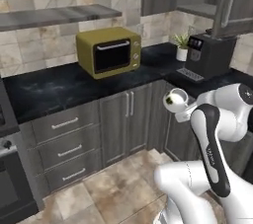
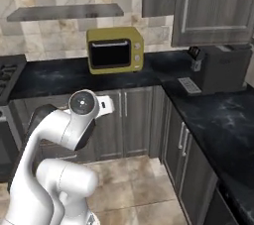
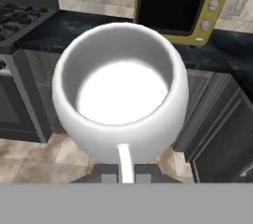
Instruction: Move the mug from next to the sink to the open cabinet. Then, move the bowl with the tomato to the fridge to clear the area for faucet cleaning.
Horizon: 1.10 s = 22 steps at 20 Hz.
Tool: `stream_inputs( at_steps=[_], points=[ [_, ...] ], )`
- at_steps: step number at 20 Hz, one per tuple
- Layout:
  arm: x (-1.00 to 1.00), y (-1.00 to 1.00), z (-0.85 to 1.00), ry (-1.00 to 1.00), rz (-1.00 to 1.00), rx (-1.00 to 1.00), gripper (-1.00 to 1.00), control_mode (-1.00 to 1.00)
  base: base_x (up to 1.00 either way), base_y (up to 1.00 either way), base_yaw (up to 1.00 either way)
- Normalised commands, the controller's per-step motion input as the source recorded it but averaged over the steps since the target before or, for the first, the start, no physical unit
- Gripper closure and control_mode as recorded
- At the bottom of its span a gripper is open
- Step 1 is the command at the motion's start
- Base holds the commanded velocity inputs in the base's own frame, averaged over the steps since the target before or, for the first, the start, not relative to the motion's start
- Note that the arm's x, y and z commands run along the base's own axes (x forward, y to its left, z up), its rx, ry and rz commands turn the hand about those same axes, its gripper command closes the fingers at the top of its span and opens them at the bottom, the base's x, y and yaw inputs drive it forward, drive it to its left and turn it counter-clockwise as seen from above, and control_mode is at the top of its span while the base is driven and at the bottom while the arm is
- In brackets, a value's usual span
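pincer (image 3: 126, 172) — clamped on handle of mug (image 3: 121, 94) | mug held above floor, clear of worktop (image 1: 59, 87); mouth faces hand camera — handle toward pincer | yellow oven (image 1: 109, 51) on worktop behind

counter (image 1: 54, 87): black | on it: yellow oven (image 1: 109, 51), coffee machine (image 1: 210, 54), plant pot (image 1: 182, 53)

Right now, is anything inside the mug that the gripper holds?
The mug looks empty: bare white walls and bottom in the hand view. The gripper holds its handle; the mug's underside is hidden.
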Motion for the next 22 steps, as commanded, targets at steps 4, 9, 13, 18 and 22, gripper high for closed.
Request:
stream_inputs(
  at_steps=[4, 9, 13, 18, 22],
  points=[
    [0.0, 0.0, 0.0, 0.0, 0.0, 0.0, 1.0, 1.0, 1.0, 0.26, -0.18],
    [0.0, 0.0, 0.0, 0.0, 0.0, 0.0, 1.0, 1.0, 1.0, 0.44, -0.44],
    [0.0, 0.0, 0.0, 0.0, 0.0, 0.0, 1.0, 1.0, 0.98, 0.36, -0.59],
    [0.0, 0.0, 0.0, 0.0, 0.0, 0.0, 1.0, 1.0, 0.98, 0.24, -0.64],
    [0.0, 0.0, 0.0, 0.0, 0.0, 0.0, 1.0, 1.0, 0.78, 0.09, -0.7]
  ],
)
